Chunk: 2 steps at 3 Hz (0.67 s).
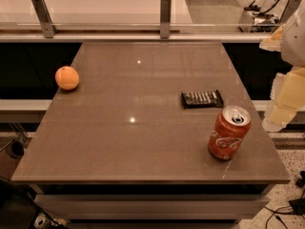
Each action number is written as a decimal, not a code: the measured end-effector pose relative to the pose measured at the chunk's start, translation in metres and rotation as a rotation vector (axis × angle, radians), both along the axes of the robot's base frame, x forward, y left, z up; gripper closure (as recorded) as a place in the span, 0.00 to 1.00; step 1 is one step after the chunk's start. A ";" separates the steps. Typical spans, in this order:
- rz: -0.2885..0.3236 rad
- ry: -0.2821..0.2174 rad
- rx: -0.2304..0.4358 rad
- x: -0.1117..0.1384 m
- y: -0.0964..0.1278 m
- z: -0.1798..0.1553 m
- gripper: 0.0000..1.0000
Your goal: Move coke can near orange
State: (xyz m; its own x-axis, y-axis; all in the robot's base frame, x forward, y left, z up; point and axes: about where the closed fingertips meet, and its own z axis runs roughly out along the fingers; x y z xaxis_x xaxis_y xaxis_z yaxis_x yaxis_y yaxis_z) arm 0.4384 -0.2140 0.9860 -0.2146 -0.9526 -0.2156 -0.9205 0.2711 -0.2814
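The coke can (229, 133) stands upright near the front right corner of the brown table (143, 142), its silver top and pull tab showing. The orange (67, 78) sits at the table's left edge, far from the can. My gripper (281, 106) hangs just off the table's right edge, to the right of the can and a little above it, touching nothing. It is partly cut off by the picture's edge.
A flat dark snack bar (202, 98) lies on the table just behind the can. A metal rail with three posts (165, 15) runs along the back. Cables (286, 209) lie on the floor at the front right.
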 end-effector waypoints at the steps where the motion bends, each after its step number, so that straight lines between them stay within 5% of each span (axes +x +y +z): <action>1: 0.000 0.000 0.000 0.000 0.000 0.000 0.00; 2: 0.017 0.000 0.059 -0.002 0.000 -0.003 0.00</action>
State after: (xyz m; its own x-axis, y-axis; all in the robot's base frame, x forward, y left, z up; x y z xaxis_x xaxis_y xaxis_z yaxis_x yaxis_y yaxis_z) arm 0.4368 -0.2137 0.9830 -0.1988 -0.9418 -0.2712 -0.9251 0.2717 -0.2653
